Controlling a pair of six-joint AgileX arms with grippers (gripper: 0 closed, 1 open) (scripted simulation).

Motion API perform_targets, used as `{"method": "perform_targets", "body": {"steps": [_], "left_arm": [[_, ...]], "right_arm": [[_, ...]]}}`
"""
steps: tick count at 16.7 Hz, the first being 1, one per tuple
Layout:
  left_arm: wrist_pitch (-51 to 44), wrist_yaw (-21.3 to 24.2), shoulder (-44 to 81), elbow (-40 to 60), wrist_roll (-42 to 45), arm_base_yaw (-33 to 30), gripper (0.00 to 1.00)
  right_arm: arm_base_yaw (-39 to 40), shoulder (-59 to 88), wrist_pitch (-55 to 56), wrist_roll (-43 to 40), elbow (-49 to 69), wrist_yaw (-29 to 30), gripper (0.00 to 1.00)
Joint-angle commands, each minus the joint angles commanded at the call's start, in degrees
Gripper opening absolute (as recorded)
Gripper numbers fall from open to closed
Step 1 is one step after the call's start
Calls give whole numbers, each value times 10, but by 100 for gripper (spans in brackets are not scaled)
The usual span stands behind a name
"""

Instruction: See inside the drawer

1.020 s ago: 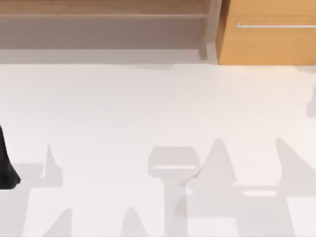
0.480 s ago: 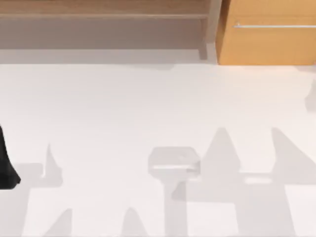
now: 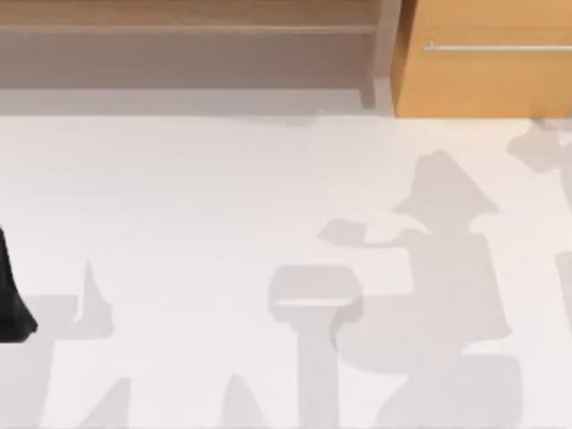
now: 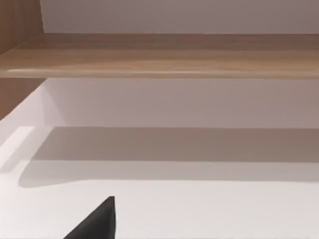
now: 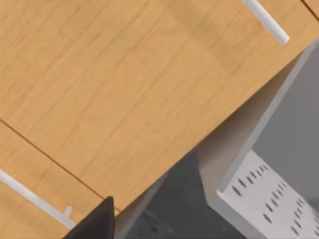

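You see drawer (image 3: 487, 71) at table's (image 3: 223, 206) far right, beside shelf unit (image 3: 188, 36); left arm (image 3: 11, 295) at left edge.

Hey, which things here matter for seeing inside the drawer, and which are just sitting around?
For the job:
- drawer, orange-tan front, shut
- handle, thin silver bar across the front

Just about:
- shelf unit, duller brown, at the table's back left
- table, white, with shadows on it
- left arm, parked at the left edge
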Motion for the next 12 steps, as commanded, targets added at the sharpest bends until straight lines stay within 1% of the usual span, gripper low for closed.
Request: {"method": "perform_targets", "body": {"steps": [4,7,9,12], "left_arm": [[0,0,0,0,0,0,100],[0,0,0,0,0,0,100],[0,0,0,0,0,0,100],[0,0,0,0,0,0,100]], "right_arm": [[74,141,79,-226,57,75,100],[122,222,126,-358,91,126,100],[146,261,149,-418,107,152,100],[165,292,168,-460,121,172,100]]}}
